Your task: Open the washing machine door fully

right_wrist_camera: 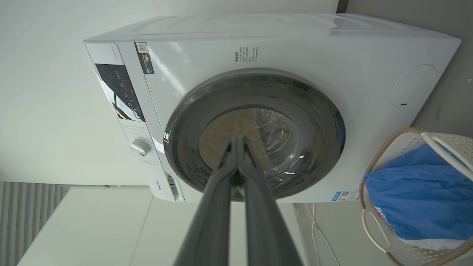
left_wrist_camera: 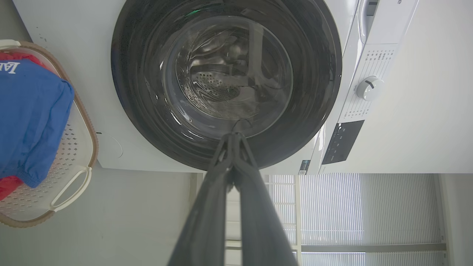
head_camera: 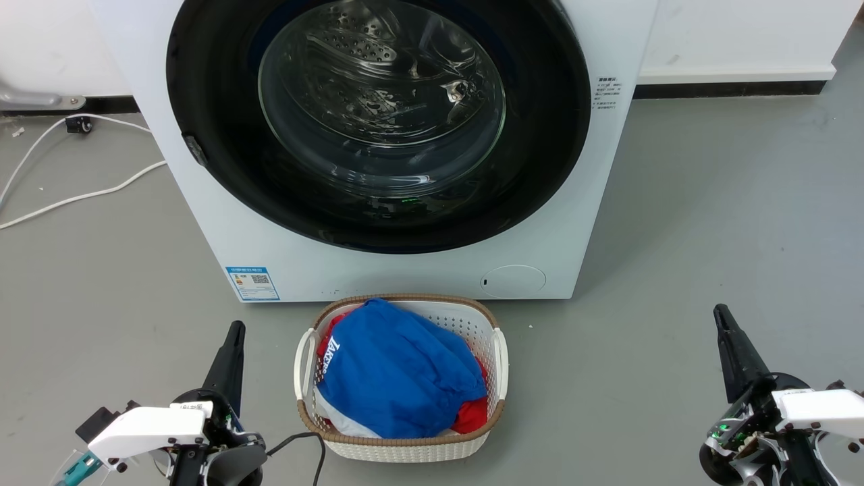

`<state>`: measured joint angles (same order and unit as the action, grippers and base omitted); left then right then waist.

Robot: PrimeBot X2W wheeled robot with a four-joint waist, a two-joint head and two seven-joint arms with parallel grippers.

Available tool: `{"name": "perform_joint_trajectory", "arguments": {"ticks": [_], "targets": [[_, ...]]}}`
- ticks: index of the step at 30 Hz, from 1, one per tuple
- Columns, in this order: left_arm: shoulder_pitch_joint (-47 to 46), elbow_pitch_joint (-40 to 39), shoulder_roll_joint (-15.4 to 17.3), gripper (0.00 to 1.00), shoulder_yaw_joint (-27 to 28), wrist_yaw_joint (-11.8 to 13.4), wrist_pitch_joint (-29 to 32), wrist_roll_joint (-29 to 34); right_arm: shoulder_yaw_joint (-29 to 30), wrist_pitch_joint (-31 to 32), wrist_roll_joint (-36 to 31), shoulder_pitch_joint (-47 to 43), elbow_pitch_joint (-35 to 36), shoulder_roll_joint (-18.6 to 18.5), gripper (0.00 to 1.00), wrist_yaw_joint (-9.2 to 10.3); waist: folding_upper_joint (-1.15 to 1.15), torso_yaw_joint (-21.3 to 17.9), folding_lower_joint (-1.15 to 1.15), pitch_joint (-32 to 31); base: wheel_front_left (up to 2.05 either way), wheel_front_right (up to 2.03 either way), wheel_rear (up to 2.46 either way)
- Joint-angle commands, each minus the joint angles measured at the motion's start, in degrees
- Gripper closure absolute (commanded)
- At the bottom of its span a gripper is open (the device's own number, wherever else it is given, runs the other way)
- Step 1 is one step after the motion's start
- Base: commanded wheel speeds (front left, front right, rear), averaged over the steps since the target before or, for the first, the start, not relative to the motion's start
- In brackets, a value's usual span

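**Condition at this step.** In the head view, a white cable lay on the floor at the far left of the frame. The left gripper rested at lower left with its two fingers pressed together, holding nothing. The left wrist view showed the same, with the fingertips meeting in front of the glass.

The washing machine door filled the upper centre of the frame. It sat flush against the white cabinet and was apparently fully closed. Its small latch sat on the left rim. Below it, at lower centre, stood the laundry basket, holding blue clothing. The round white flap was to the right, above the basket. The right gripper rested at lower right, fingers likewise closed and empty.

**Procedure (judged).** The opening had not begun.
1. Use the left gripper, which was nearer the latch.
2. Part the fingers before approach.
3. Engage the latch edge, not the glass bowl.
4. Pull outward, then follow the door's arc toward the frame's right, where the hinge probably sat.
5. Route the arm clear of the basket rim and the cable.
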<state>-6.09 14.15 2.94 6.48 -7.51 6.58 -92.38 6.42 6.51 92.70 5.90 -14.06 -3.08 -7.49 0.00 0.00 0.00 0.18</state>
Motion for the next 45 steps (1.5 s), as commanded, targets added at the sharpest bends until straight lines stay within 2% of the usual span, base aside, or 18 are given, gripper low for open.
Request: {"name": "perform_joint_trajectory", "arguments": {"ticks": [1, 34, 35, 45], "targets": [[-0.4, 0.0, -0.1, 1.00, 0.1, -0.1, 0.1, -0.1, 0.1, 0.1, -0.5, 0.7, -0.1, 0.2, 1.00, 0.00, 0.00, 0.0, 0.00, 0.0, 0.00, 0.00, 0.00], [-0.4, 0.0, -0.1, 1.00, 0.1, -0.1, 0.1, -0.1, 0.1, 0.2, -0.5, 0.7, -0.1, 0.2, 1.00, 0.00, 0.00, 0.0, 0.00, 0.0, 0.00, 0.00, 0.00], [0.0, 0.0, 0.0, 0.00, 0.0, 0.0, 0.0, 0.0, 0.1, 0.0, 0.0, 0.0, 0.0, 0.0, 0.00, 0.00, 0.00, 0.0, 0.00, 0.0, 0.00, 0.00, 0.00], [1.6, -0.4, -0.1, 0.00, -0.3, 0.2, -2.1, 2.4, 0.1, -2.1, -2.5, -1.8, -0.2, 0.1, 0.00, 0.01, 0.00, 0.0, 0.00, 0.1, 0.00, 0.00, 0.00]]}}
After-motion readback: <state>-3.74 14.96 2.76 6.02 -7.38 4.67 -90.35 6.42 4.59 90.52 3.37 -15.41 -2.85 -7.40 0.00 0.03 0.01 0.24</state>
